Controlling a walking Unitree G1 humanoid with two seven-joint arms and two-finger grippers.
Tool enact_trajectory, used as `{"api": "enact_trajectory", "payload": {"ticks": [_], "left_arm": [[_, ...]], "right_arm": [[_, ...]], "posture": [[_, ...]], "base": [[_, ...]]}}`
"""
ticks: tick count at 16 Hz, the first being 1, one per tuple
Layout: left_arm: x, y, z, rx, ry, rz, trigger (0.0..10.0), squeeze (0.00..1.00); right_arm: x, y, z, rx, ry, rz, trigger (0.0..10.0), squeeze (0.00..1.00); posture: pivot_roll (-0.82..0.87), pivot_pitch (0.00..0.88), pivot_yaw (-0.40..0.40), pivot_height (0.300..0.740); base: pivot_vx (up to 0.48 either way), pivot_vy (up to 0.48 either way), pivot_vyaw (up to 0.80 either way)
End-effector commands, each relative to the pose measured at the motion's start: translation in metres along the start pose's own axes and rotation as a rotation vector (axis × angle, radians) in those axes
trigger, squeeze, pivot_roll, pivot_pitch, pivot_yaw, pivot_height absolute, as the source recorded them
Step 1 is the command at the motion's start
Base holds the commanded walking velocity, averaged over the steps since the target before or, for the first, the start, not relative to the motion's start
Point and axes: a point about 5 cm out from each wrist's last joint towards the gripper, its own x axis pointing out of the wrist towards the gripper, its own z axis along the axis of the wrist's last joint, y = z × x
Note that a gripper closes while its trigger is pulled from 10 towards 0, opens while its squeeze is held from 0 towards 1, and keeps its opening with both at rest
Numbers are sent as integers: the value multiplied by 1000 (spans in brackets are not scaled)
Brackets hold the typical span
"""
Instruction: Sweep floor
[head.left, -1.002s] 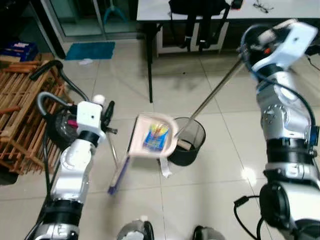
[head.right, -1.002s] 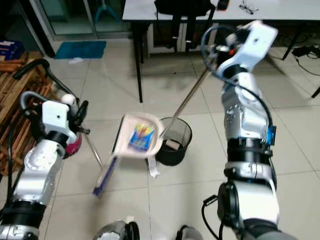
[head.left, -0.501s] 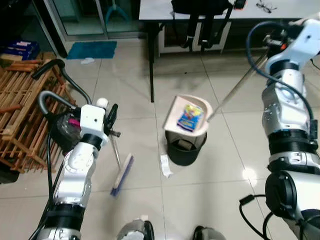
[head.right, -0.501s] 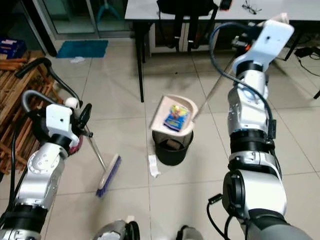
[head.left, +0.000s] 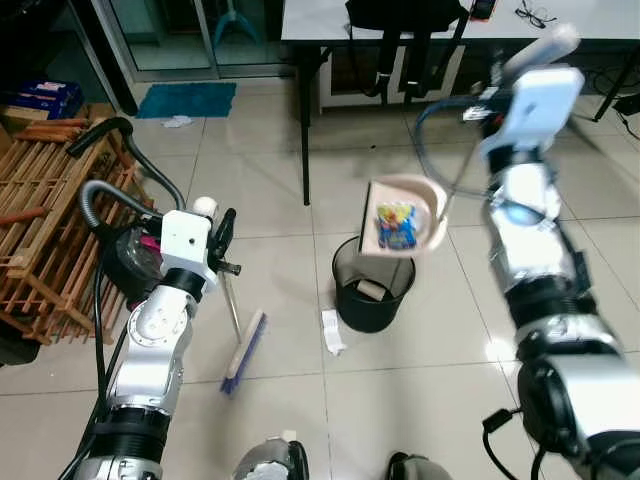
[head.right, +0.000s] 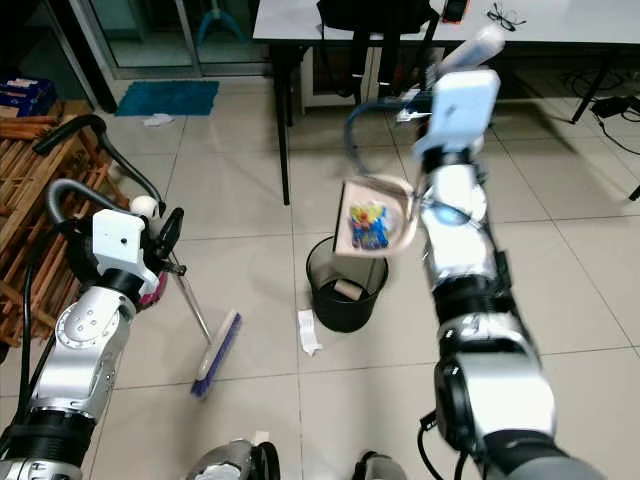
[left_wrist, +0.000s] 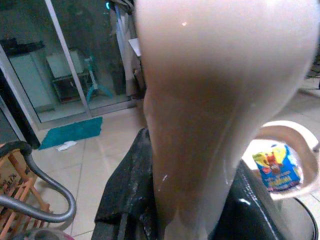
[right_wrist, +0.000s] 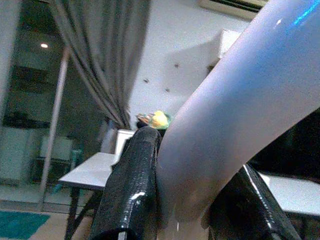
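Two grippers busy. Right gripper (right_wrist: 175, 200) clamped round the dustpan handle (right_wrist: 235, 105), black fingers (right_wrist: 130, 185) either side of the pale tube, arm raised high. Dustpan (head.left: 402, 215) hangs above the black bin (head.left: 372, 290), held nearly level w/ its open mouth facing left. Colourful wrapper (head.left: 397, 226) sits in the pan, not dropped yet. Something pale already in the bin bottom.

Left gripper (left_wrist: 170, 200) closed on the broom handle (left_wrist: 210, 100); broom head (head.left: 244, 350) rests on the tiles to the robot's left of the bin, well apart from it. White paper scrap (head.left: 331, 331) on the floor just beside the bin base, unswept. Vacuum cleaner (head.left: 125, 240) + wooden rack (head.left: 40, 220) further left, table (head.left: 330, 20) behind.

Step in hand, as I read it: emptying pan into bin. To do it well: keep the pan lip centred over the bin opening, not over the rim; tilt the pan, maybe a small shake, since the wrapper lies flat on the pan face. Long handle means small wrist turns swing the pan a lot, so go slow. Risk: wrapper slides off sideways, lands by the scrap. Broom should stay parked, clear of the bin. Scrap left to sweep after, so task prob. part done.
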Motion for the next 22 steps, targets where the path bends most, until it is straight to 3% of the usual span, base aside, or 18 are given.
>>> {"api": "enact_trajectory", "payload": {"ticks": [1,6,10,16,18,22], "left_arm": [[2,-1,10,19,-45,0,10000,0],[3,-2,10,22,-43,-2,10000,0],[4,-2,10,23,-43,-3,10000,0],[5,-2,9,27,-40,-3,10000,0],[7,-2,9,29,-40,-7,10000,0],[8,-3,9,29,-41,-9,10000,0]], "right_arm": [[3,4,10,-18,-75,26,10000,0],[-13,31,5,-127,-112,217,10000,0],[-19,43,5,-124,-131,304,10000,0],[-17,43,8,-193,-164,345,10000,0],[-19,47,9,-230,-178,424,10000,0],[-26,56,7,-192,-176,454,10000,0]], "posture": [[-16,38,58,740],[-19,41,59,740],[-19,39,60,740],[-23,35,62,740],[-27,34,64,740],[-24,33,66,740]], "base": [[0,0,0],[0,0,0],[0,0,0],[0,0,0],[0,0,0],[0,0,0]]}}
